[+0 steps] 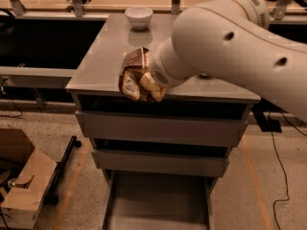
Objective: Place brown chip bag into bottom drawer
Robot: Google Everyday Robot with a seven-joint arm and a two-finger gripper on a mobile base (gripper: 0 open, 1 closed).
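The brown chip bag (132,74), dark brown on top with a white label panel and tan edges, hangs in the air at the front edge of the cabinet top. My gripper (149,87) is shut on the bag, at its right side. My big white arm (230,47) reaches in from the upper right and hides the right part of the cabinet top. The bottom drawer (158,200) is pulled out below, a wide shallow grey tray with nothing in it.
A white bowl (138,17) stands at the back of the grey cabinet top (100,61). Two closed grey drawer fronts (158,128) lie above the open one. A cardboard box (24,190) sits on the floor at left. Cables run on the floor at right.
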